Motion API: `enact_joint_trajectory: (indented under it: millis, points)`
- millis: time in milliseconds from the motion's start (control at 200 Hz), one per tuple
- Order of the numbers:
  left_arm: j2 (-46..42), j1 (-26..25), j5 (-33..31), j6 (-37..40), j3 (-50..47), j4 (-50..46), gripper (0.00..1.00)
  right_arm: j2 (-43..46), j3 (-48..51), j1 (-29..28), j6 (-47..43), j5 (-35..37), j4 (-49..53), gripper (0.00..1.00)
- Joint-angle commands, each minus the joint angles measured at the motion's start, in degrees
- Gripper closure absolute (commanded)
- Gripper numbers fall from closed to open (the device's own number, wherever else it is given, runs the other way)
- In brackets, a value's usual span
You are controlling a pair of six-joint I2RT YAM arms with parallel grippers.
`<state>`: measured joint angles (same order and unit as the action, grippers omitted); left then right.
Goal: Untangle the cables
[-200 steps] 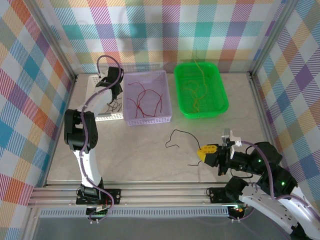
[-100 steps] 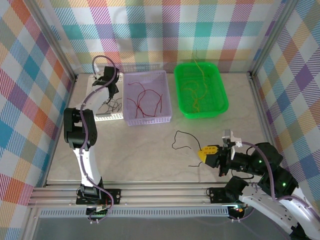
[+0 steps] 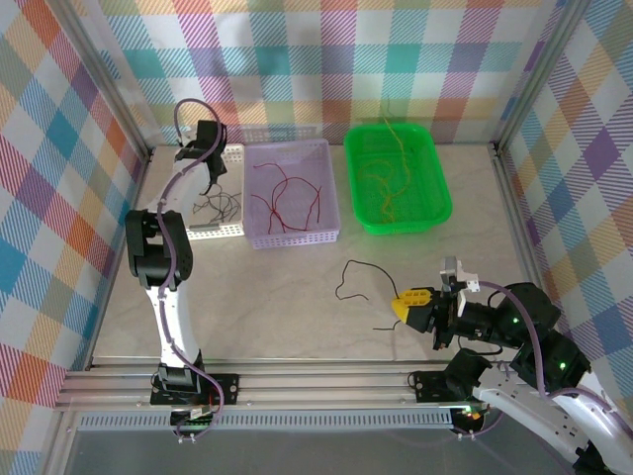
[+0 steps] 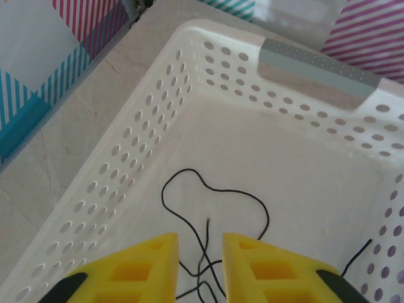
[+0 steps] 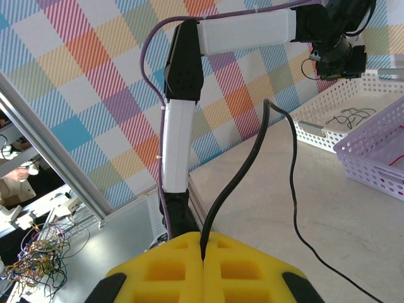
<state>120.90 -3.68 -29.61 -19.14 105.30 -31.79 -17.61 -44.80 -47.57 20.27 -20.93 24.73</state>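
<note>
One black cable (image 5: 242,172), pinched in right tool (image 5: 203,243)

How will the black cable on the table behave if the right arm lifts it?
Probably floppy: the black cable bends in loose loops from the right gripper. Likely very light, being thin. Its free end may drag across the table.

We see bright, even, diffuse light: the table (image 3: 267,307) in the top view is pale, with barely a shadow. There the frame posts lean outward at the corners. In the left wrist view the yellow fingers (image 4: 142,268) of the left gripper (image 4: 201,246) blur near the lens, the white basket (image 4: 136,136) is sharp, and glare washes out the upper edge. In the right wrist view the black cable (image 5: 235,180) smears thick close to the right gripper (image 5: 203,241), and the room at lower left is dimmer.
</note>
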Motion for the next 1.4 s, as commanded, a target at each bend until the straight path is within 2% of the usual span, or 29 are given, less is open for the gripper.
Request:
enact_joint_trajectory:
  millis: [0,325,595,675,740,855,1090,1245,1395]
  points:
    - [-0.3,0.7,-0.1,1.2,1.9,-1.9,0.68,0.5,-0.2,0.0,-0.2,-0.4,-0.6,1.0]
    - [-11.1,0.6,10.6,-1.5,1.7,-3.7,0.29,0.0,-0.5,0.0,1.1,1.5,-1.0,1.0]
    - [-28.9,-0.4,18.8,-6.1,-8.3,-3.9,0.12,-1.5,-2.4,0.0,2.4,4.8,0.5,1.0]
    - [-35.3,-1.6,18.4,-6.6,-12.2,-4.1,0.08,-1.8,-2.9,0.0,2.8,5.0,0.4,1.0]
    - [-41.1,-2.8,17.2,-5.9,-15.7,-4.0,0.0,-2.1,-3.4,0.0,3.0,5.1,0.0,1.0]
    - [-50.8,-4.4,16.7,-5.2,-21.9,-4.4,0.0,-4.1,-4.9,0.0,3.3,4.6,-0.5,1.0]
    - [-68.5,-5.7,17.8,-3.5,-36.7,-5.0,0.0,-13.6,-10.9,0.0,2.7,2.4,-1.6,1.0]
    - [-76.4,-6.0,17.6,-1.2,-45.4,-3.8,0.0,-20.8,-15.7,0.0,2.2,0.9,-2.4,1.0]
    - [-82.2,-6.3,14.4,1.1,-51.8,-3.0,0.0,-27.7,-20.3,0.0,1.6,0.3,-2.9,1.0]
